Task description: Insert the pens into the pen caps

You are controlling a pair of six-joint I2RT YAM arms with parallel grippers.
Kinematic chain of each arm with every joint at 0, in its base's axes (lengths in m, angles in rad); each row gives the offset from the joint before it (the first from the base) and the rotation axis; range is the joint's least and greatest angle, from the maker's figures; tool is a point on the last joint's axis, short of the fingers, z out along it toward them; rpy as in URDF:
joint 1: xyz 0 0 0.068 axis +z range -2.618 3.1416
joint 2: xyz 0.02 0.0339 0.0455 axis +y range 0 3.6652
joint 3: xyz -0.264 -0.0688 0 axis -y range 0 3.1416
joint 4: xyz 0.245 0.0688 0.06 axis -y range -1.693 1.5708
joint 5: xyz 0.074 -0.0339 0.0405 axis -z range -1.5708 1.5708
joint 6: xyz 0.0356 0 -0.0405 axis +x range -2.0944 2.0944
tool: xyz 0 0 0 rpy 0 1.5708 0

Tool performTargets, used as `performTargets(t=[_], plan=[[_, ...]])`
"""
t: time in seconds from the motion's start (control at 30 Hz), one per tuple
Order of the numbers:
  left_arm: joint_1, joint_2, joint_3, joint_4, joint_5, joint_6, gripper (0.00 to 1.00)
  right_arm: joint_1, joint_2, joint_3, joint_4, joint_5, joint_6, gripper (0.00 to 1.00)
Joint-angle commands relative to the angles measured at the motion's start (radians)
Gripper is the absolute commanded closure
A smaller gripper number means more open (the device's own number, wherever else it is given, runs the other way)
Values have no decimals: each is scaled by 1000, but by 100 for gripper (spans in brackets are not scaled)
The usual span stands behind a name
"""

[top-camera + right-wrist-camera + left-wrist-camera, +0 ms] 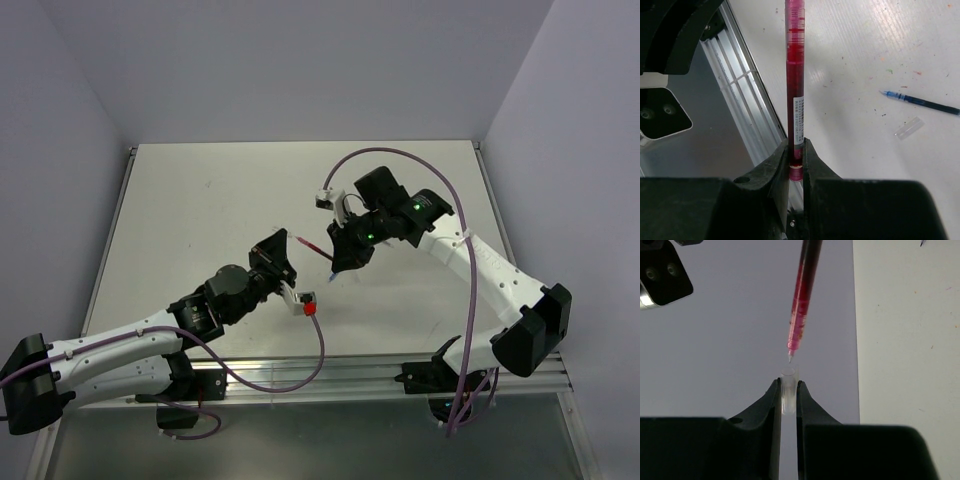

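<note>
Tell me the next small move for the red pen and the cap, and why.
Probably ease the red pen forward along its own axis into the clear cap. The right jaws are shut on the pen, the left jaws on the cap, and in the left wrist view the tip sits just short of the cap's open mouth, roughly in line, not yet inside.

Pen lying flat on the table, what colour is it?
The pen is blue, best seen in the right wrist view.
</note>
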Motion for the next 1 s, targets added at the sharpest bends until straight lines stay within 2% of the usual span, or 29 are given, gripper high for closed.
performTargets(t=[0.0, 0.97], plan=[[-5, -13, -7, -6, -10, -24, 100, 6, -48, -1, 11, -6, -19, 100], [-10, -39, 0, -22, -3, -42, 100, 42, 4, 4, -4, 50, -25, 100]])
